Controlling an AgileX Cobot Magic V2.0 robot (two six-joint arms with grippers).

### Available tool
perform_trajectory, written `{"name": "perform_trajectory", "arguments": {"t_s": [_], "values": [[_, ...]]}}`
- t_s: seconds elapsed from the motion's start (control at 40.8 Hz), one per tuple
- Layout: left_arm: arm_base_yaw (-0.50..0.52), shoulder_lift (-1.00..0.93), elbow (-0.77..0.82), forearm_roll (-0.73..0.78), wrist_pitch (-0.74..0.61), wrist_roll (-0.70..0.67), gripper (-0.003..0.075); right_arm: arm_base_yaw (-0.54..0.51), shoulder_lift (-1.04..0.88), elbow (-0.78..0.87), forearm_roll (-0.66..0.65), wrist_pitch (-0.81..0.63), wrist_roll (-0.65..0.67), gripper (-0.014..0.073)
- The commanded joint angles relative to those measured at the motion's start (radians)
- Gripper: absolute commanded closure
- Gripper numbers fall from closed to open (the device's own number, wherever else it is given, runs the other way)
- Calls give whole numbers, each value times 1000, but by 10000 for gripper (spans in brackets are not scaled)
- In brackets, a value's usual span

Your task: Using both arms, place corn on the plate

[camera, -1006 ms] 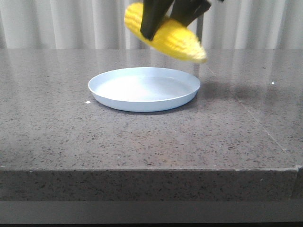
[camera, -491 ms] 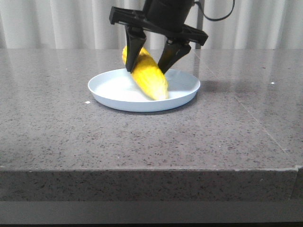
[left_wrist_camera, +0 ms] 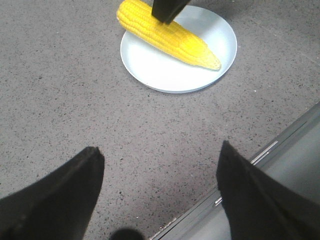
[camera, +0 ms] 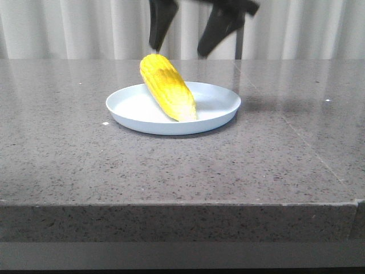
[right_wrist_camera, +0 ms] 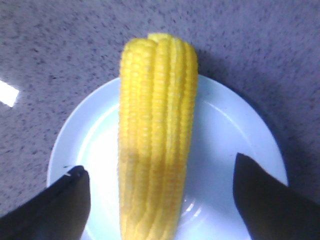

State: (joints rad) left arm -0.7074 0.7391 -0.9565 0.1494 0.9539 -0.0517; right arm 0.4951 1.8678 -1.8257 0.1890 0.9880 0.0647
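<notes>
The left claw [left_wrist_camera: 159,192] hangs over the bare grey desk [camera: 68,160] with its jaws spread, grasping nothing. The corn [camera: 166,87] lies across the plate [camera: 219,111], its thick end over the far rim. Above it the right claw [camera: 190,28] is released, apart from the cob.

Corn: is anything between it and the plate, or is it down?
Nothing visible stands between them. The corn lies on the plate, thick end overhanging the back rim. The right gripper hangs open above it; the left gripper is open, off to the side.
</notes>
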Motion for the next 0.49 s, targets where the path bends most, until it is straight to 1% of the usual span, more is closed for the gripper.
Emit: {"name": "perform_trajectory", "arguments": {"t_s": [0.0, 0.172, 0.343, 0.466], "values": [[-8, -2, -24, 5, -60, -11, 247, 8, -163, 19, 0, -16, -81, 4], [-8, -2, -24, 5, -60, -11, 247, 17, -371, 174, -5, -35, -163, 20], [-8, -2, -24, 5, -60, -11, 247, 17, -583, 360, -74, -31, -161, 20], [-8, -2, -24, 5, -60, -11, 247, 17, -743, 484, -91, -28, -161, 20]]}}
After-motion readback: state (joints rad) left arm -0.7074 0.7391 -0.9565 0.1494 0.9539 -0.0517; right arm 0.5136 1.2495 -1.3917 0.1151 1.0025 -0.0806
